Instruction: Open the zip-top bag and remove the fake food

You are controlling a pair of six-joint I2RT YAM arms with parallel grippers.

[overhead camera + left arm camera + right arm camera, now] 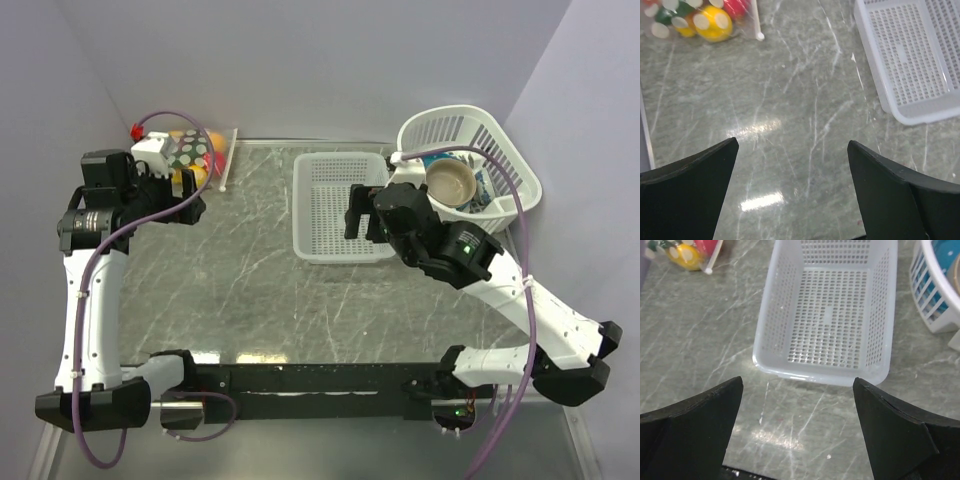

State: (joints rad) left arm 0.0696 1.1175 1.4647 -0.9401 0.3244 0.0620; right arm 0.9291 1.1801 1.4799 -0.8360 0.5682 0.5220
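Far left, zip-top bag (200,152) lies in the table's (260,300) back corner, fake food (713,23) inside, zip strip on its right edge, looks unopened. Left tool (188,207) hovers just in front of it, jaws spread wide and empty, likely lined up for the bag. Right tool (357,215) hangs over flat white basket (322,200), equally wide, gripping nothing, probably parked to help at the zip; round basket (520,165) with bowl (451,182) far right.

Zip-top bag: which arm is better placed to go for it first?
Probably the left arm: its open jaws sit near the zip-top bag. The right arm hovers at the rectangular basket, farther away.
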